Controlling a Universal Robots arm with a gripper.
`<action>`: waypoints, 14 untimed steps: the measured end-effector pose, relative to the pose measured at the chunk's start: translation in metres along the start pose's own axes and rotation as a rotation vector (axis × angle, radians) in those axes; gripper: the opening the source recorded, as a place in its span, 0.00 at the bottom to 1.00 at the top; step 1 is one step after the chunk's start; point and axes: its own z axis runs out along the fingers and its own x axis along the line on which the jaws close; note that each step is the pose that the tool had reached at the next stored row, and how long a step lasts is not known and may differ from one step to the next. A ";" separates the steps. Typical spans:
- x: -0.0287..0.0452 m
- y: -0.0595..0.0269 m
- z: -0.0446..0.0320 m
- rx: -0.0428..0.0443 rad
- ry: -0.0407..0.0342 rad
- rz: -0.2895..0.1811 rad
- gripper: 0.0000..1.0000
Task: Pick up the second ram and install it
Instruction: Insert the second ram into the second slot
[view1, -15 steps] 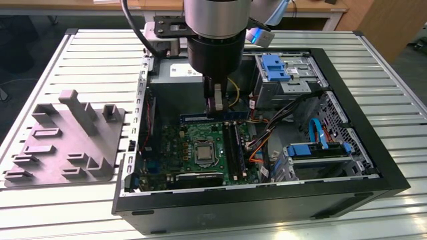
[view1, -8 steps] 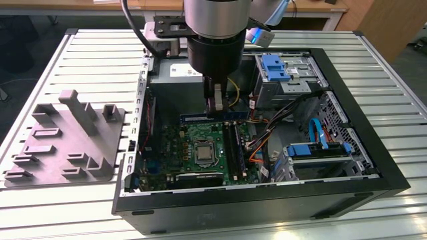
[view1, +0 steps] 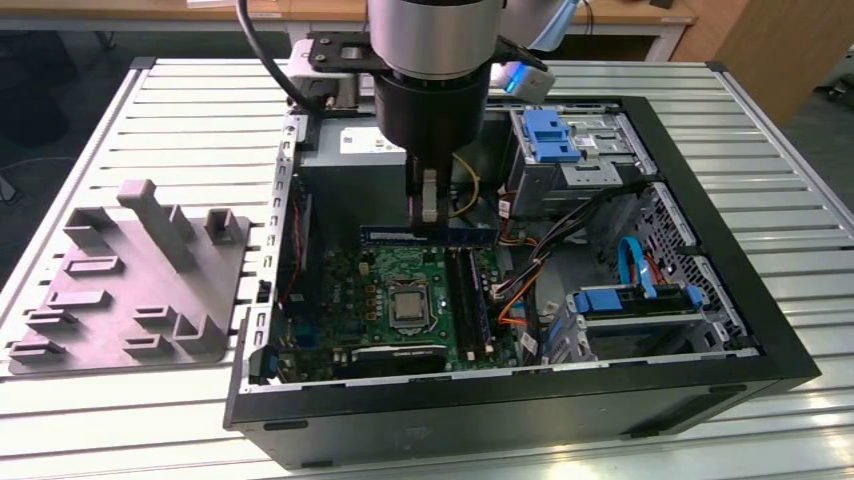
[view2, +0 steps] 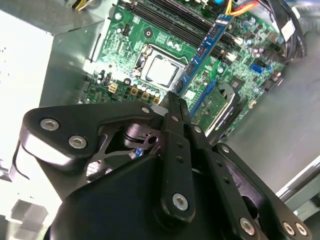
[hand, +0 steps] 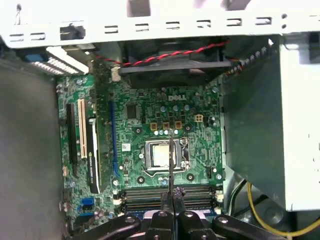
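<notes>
Exterior view has the gripper (view1: 427, 215) clamped on the second ram (view1: 387, 236), held over the motherboard (view1: 380, 272). The stick lies crosswise to the memory slots (view1: 470, 290) (plain in the second wrist view too), so pressing down thus would probably jam or chip it.

Matt black metal gripper (view2: 174, 97); the second ram (view2: 202, 52), smooth blue-green board with dark chips; glossy green motherboard (hand: 195, 130); matt grey plastic block (view1: 134, 280); ribbed pale metal table (view1: 174, 110).
</notes>
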 end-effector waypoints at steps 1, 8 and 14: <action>0.0000 0.0000 0.0003 0.0000 0.0003 0.020 0.11; 0.0000 0.0001 0.0018 -0.0002 0.0024 0.147 0.11; 0.0000 0.0001 0.0032 -0.0003 0.0041 0.256 0.11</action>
